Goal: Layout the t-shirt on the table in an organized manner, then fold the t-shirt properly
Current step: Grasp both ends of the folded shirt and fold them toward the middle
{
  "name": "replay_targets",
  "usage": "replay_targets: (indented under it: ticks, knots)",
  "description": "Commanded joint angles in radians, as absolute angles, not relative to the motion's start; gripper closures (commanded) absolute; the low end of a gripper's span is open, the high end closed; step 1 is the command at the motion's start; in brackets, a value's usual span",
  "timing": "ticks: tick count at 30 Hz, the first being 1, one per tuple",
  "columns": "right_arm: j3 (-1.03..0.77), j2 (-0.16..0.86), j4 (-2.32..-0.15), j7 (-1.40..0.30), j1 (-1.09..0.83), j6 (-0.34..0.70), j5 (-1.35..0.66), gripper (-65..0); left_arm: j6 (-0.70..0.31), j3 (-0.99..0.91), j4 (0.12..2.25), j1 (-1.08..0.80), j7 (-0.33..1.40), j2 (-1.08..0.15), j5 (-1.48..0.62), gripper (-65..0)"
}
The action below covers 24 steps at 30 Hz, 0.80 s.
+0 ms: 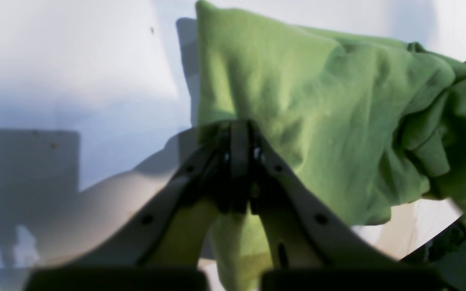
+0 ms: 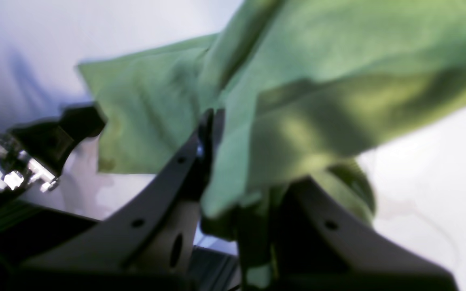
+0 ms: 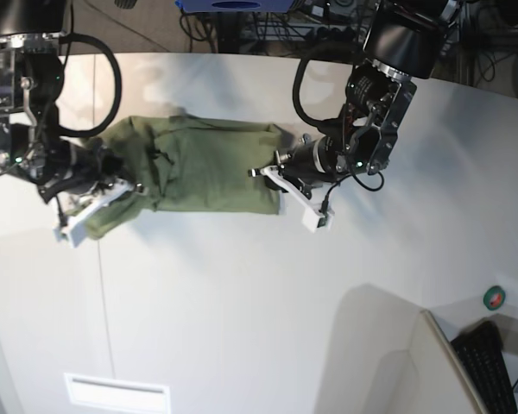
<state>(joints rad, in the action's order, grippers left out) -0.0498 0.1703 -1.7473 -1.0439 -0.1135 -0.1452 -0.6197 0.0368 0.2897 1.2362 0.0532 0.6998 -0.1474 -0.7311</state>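
Your tabletop (image 3: 242, 302) is the biggest thing here: off-white, smooth, curved along its far edge, with one thin dark seam running 12 to 6 o'clock on the left side of the base view. Beyond the far edge you see dark floor with cables and gear, blurred. At 4 o'clock a paler panel cuts in, with a keyboard (image 3: 488, 366) and a small green roll (image 3: 495, 298) past it. One white rectangular label (image 3: 116, 393) sits near the 7 o'clock edge.

One t-shirt (image 3: 207, 168), olive green, lies on the tabletop at about 11 o'clock from centre in the base view. Its long axis runs 9 to 3 o'clock. The 3 o'clock end is fairly flat with a straight edge; the 9 o'clock end is bunched and droops toward 7 o'clock. Which end is the collar you cannot tell. No tag shows.

Two arms, one at each end of the cloth. Your left pincer (image 1: 239, 137) is at the 3 o'clock end in the base view, its jaws pressed together on the t-shirt's edge; the wrist view shows cloth rising past the tips toward 12 o'clock and bunching toward 3 o'clock. Your right pincer (image 2: 233, 169) is at the bunched 9 o'clock end, pinching a fold of the t-shirt, with cloth draped over one jaw in its wrist view. That view is blurred.
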Motion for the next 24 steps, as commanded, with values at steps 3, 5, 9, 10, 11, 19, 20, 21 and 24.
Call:
replay_targets:
  ticks: [3, 5, 9, 10, 11, 19, 20, 21, 24]
  knots:
    - [0.027, 0.179, -1.790, -1.046, -0.093, -0.183, -0.633, 0.0, 0.033, 0.280, 1.250, 0.070, 0.694, -0.151, -0.737, 0.0]
    - [0.065, 0.174, -1.790, -1.064, -0.088, -0.223, -0.633, 0.0, 0.033, 0.278, 1.250, 0.070, 0.694, -0.153, -0.737, 0.0]
    - [0.145, 0.173, -1.790, -1.064, -0.059, -0.275, -0.633, 0.0, 0.033, 0.288, 1.250, 0.070, 0.694, -0.153, -0.737, 0.0]
    - [0.156, 0.173, -1.790, -1.064, -0.050, -0.275, -0.633, 0.0, 0.033, 0.288, 1.250, 0.070, 0.694, -0.153, -0.737, 0.0]
    - [0.165, 0.173, -1.788, -1.064, -0.042, -0.277, -0.633, 0.0, 0.033, 0.288, 1.250, 0.070, 0.694, -0.153, -0.737, 0.0]
    - [0.214, 0.120, -1.784, -1.064, 0.001, -0.283, -0.633, 0.0, 0.033, 0.282, 1.250, 0.070, 0.694, -0.153, -0.737, 0.0]
    - [0.214, 0.113, -1.781, -1.064, 0.001, -0.283, -0.633, 0.0, 0.033, 0.282, 1.250, 0.070, 0.694, -0.153, -0.737, 0.0]
    - [0.214, 0.108, -1.781, -1.064, 0.002, -0.283, -0.633, 0.0, 0.033, 0.282, 1.250, 0.070, 0.694, -0.153, -0.737, 0.0]
    - [0.214, 0.099, -1.765, -1.064, 0.015, -0.278, -0.633, 0.0, 0.033, 0.280, 1.250, 0.070, 0.694, -0.153, -0.737, 0.0]
